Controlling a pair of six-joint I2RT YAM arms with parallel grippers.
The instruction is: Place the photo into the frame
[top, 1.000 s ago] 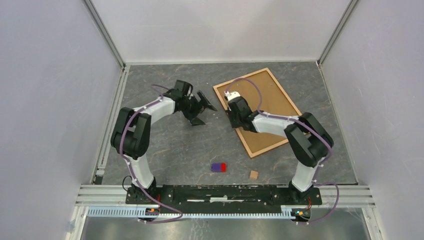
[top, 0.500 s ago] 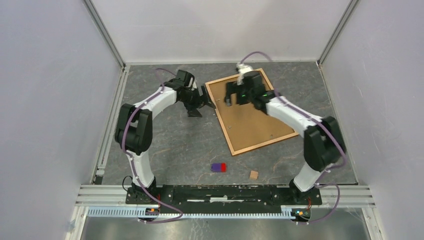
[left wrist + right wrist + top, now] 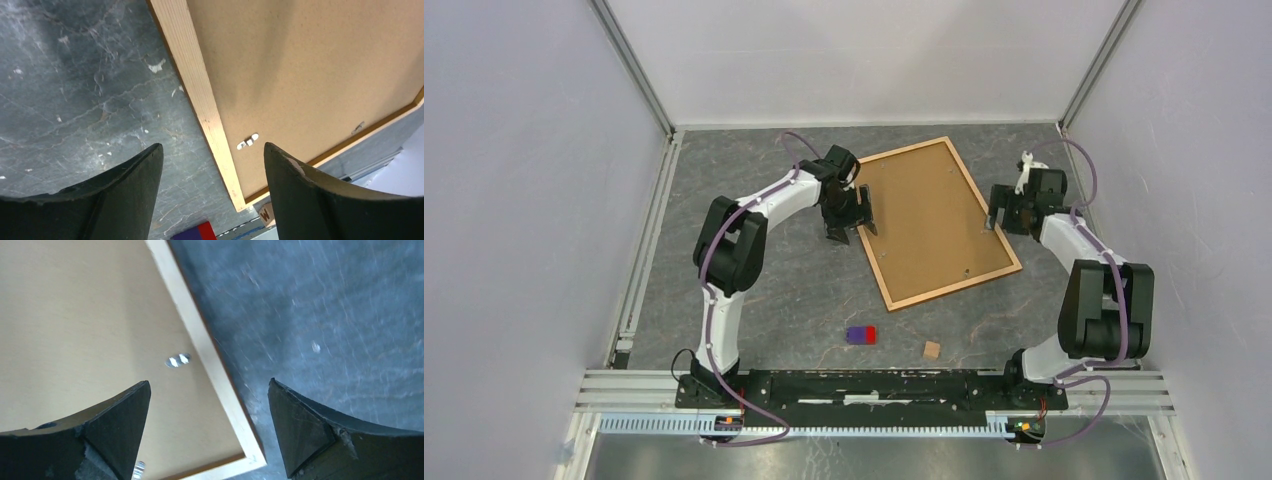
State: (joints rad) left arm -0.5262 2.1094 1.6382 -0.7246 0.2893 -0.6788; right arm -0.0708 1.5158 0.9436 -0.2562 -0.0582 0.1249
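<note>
Near the arm bases, a purple-and-red block (image 3: 861,334) and a small wooden block (image 3: 932,349) sit on the table (image 3: 774,290). Beyond them the frame (image 3: 952,288) lies flat, back up, with the brown backing board (image 3: 929,215) showing. The left gripper (image 3: 849,222) hangs over its left moulding, jaws wide, the rail between them. The right gripper (image 3: 999,215) straddles the right moulding, jaws spread wide too.

A robotics lab test cell: pale panel walls (image 3: 524,200) on aluminium posts (image 3: 634,70) box in a dark stone-patterned counter (image 3: 774,290). A cabled left arm (image 3: 729,245) and right arm (image 3: 1104,300) are bolted to an aluminium rail (image 3: 624,385).
</note>
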